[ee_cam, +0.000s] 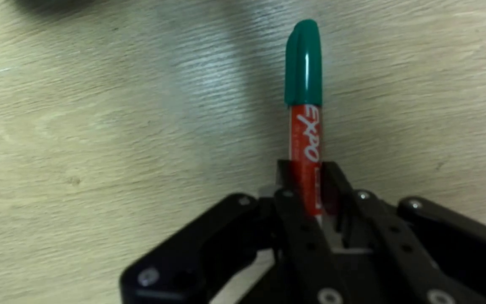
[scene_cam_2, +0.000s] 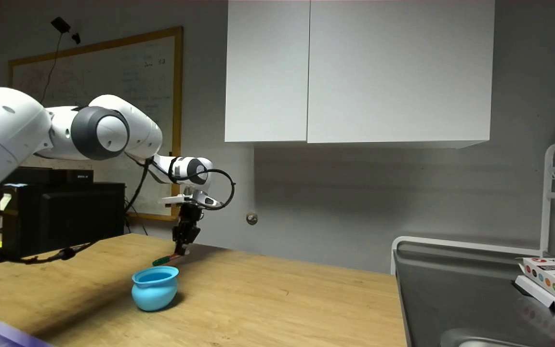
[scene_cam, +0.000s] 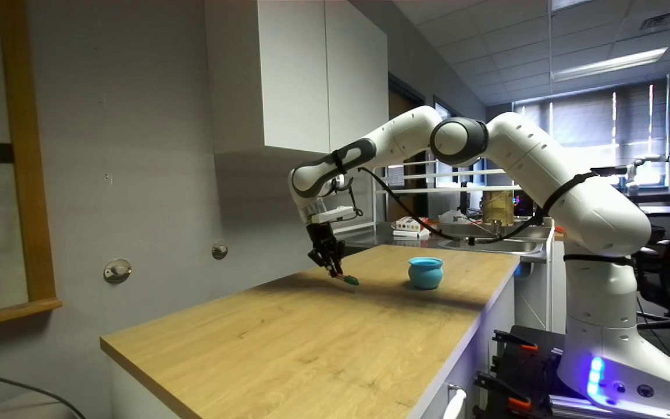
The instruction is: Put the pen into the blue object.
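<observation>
A desk with a wooden top spreads across the lower part of both exterior views. In an exterior view a pale cupboard hangs near twelve o'clock, and the white arm reaches over the desk from four o'clock. At its end the black gripper slants down, low over the desk. A blue pot stands upright on the desk at three o'clock from the gripper, well apart from it. The pen is outside the pot, in the gripper: the wrist view shows the jaws clamped on its red barrel, one on either side, with white EXPO lettering just past them. The green cap points to twelve o'clock there, and the pen's other end runs back between the jaws. Whether the pen touches the desk, I cannot tell.
</observation>
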Action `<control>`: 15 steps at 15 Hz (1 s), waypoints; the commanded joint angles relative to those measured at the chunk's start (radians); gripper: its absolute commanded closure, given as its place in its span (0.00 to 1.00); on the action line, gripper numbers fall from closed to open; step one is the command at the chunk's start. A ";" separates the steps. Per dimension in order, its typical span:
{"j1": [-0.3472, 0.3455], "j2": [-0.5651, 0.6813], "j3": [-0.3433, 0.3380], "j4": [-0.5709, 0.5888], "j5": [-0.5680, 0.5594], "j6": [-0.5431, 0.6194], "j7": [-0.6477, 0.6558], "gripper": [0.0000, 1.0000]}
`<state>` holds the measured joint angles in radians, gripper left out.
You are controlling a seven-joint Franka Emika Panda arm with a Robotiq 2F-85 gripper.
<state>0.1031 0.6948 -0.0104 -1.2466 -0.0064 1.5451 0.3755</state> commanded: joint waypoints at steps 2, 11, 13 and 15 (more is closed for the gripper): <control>0.043 -0.125 -0.048 -0.091 -0.129 0.035 0.024 0.94; -0.002 -0.465 -0.079 -0.503 -0.207 0.267 0.170 0.94; -0.019 -0.537 -0.080 -0.608 -0.203 0.325 0.207 0.95; -0.035 -0.616 -0.076 -0.715 -0.204 0.375 0.235 0.95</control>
<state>0.0841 0.2200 -0.0900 -1.7673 -0.2019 1.8333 0.5507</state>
